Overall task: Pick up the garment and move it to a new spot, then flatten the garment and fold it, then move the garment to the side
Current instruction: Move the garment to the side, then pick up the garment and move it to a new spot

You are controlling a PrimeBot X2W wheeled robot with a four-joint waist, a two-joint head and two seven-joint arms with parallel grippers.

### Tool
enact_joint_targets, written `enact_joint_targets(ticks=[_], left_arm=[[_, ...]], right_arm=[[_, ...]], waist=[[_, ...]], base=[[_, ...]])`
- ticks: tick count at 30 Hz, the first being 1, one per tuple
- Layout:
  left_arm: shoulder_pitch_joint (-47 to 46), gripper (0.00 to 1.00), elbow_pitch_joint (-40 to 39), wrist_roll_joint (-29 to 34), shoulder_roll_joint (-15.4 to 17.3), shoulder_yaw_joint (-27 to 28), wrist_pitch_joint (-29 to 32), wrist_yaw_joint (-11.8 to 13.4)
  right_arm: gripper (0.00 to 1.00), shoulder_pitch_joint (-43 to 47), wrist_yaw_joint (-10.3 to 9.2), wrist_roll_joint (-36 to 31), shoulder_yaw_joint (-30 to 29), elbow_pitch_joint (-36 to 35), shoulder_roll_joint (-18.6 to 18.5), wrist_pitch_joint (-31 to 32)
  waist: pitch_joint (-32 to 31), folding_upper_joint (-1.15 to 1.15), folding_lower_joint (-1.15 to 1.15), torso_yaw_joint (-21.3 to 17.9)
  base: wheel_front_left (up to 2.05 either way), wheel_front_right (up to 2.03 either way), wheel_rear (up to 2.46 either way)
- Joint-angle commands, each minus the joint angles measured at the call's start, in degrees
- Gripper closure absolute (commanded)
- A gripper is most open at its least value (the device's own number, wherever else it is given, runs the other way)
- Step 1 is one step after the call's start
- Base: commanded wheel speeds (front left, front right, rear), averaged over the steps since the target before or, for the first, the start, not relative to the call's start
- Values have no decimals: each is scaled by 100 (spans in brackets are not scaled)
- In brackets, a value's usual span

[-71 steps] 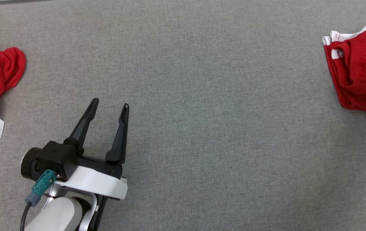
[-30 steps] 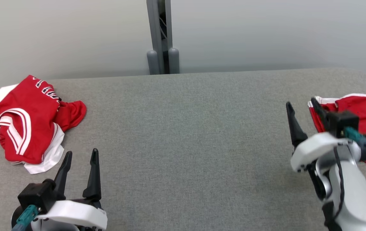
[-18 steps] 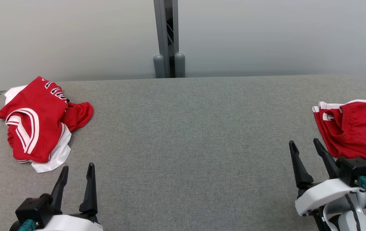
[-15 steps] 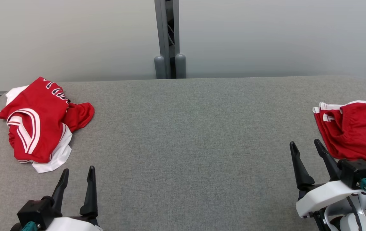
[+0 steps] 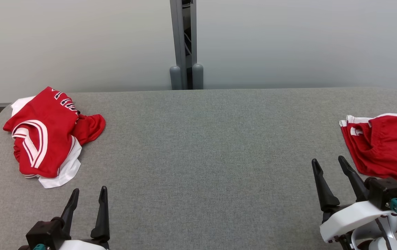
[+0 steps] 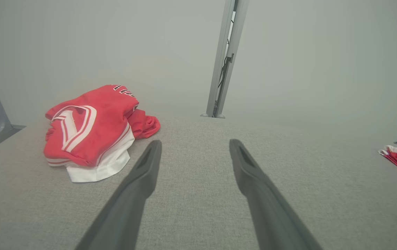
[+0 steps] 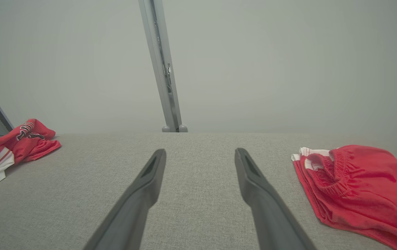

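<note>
Left tool [image 5: 90, 189]: nearest me at lower left, fingers spread, gripping nothing, over the grey counter [image 5: 198, 156].
Right tool [image 5: 327, 159]: lower right, fingers likewise apart and empty.
Folded red garment [image 5: 386, 149]: I log it flat at the counter's right edge, just beside the right tool.
Crumpled red-and-white garment [image 5: 45, 135]: heaped at the counter's left end, beyond the left tool, not touching it.
Grey post [image 5: 184, 41]: upright behind the far edge, centre.
Wall [image 5: 80, 41]: pale, plain.

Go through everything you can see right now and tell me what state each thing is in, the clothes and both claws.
red and white jersey: crumpled in a heap, not held
red shorts: folded, lying flat, not held
left claw: open, empty, short of the jersey
right claw: open, empty, beside the shorts
</note>
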Motion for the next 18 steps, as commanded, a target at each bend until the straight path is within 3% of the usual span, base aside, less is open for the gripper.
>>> enact_joint_targets(ticks=[1, 10, 18], left_arm=[[54, 0, 9, 58, 11, 30, -27, -27], [2, 0, 48, 45, 24, 37, -24, -71], [-66, 0, 25, 82, 17, 59, -24, -27]], right_arm=[[0, 68, -1, 42, 1, -25, -36, 16], [0, 116, -1, 65, -18, -74, -35, 50], [0, 161, -1, 81, -34, -161, -34, -18]], waist=[[-3, 0, 0, -2], [-15, 0, 0, 96], [-42, 0, 0, 691]], base=[[0, 0, 0], [0, 0, 0], [0, 0, 0]])
